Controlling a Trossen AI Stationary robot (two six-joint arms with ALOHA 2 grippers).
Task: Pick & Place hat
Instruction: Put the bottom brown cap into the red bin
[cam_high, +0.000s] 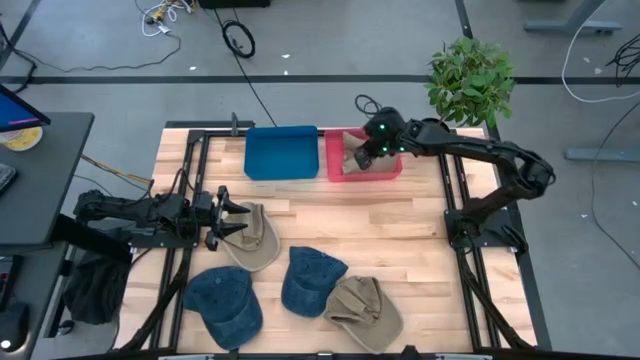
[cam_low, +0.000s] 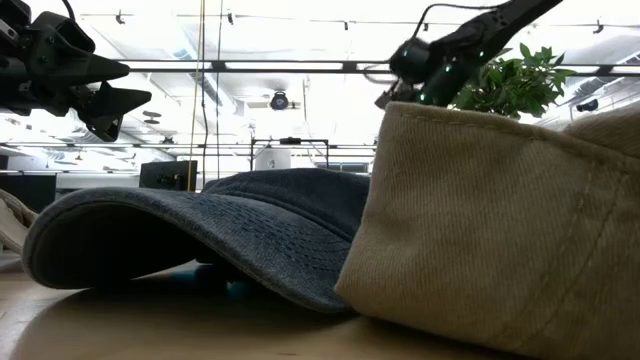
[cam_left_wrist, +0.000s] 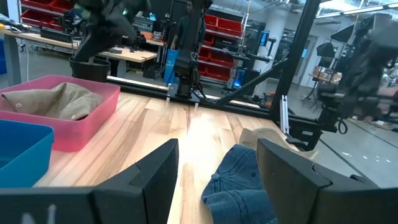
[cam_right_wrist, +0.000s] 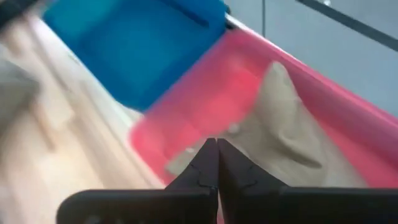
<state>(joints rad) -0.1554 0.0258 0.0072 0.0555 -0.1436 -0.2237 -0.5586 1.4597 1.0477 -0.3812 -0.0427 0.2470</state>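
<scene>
Wooden surface (cam_high: 400, 215), with a blue bin (cam_high: 281, 153) and pink bin (cam_high: 338, 163) side by side at the far edge. Tan hat (cam_high: 362, 157) inside the pink bin, right claw (cam_high: 366, 153) above it, fingers pressed together, empty. Left claw (cam_high: 236, 218) at the left, parted, empty, over another tan hat (cam_high: 258, 240). Nearer: two blue hats (cam_high: 224, 302) (cam_high: 310, 280), one khaki hat (cam_high: 365, 312).

A robotics lab or workshop: the pale wooden tabletop (cam_high: 400, 215) sits on a black metal frame over grey concrete floor with loose cables (cam_high: 238, 38) at the upper left, while red storage bins (cam_left_wrist: 233, 28) line shelving in the left wrist view's background.
</scene>
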